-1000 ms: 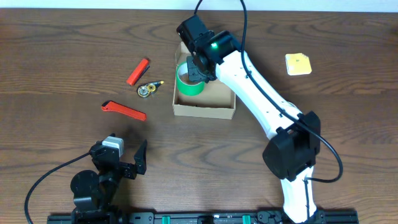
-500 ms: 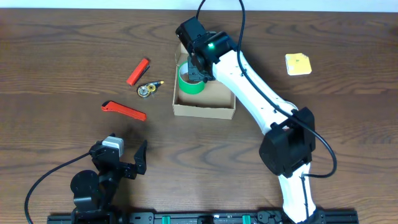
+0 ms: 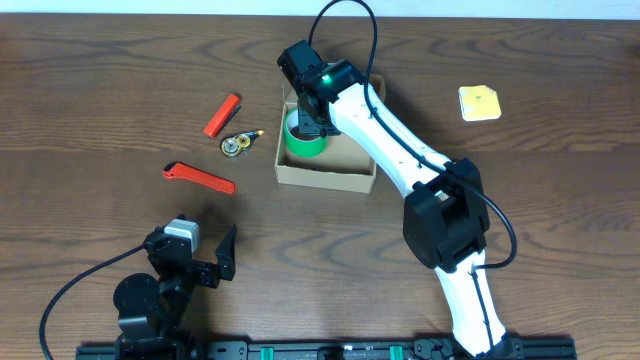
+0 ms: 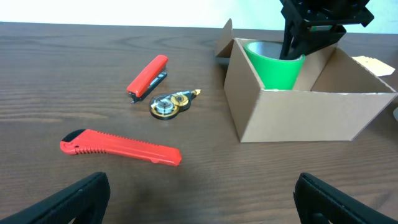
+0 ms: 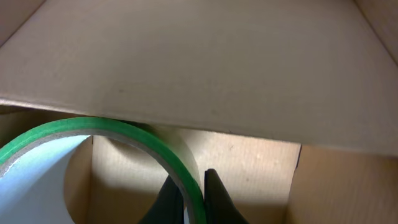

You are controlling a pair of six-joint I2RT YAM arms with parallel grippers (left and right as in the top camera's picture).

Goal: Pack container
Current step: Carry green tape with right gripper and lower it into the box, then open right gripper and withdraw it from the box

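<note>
Shifted left, right tool [image 5: 188,198] pinches green ring [image 4: 273,70] in cardboard container [image 4: 311,117].

Box [image 3: 325,178]: small, plain tan cardboard, top open. It sits upright on the worktop, mid-back, with a flap raised at its far edge. I note a green tape roll [image 4: 273,71] inside at the left end, tilted on edge, its rim pinched in my right tool [image 5: 188,186].
</note>
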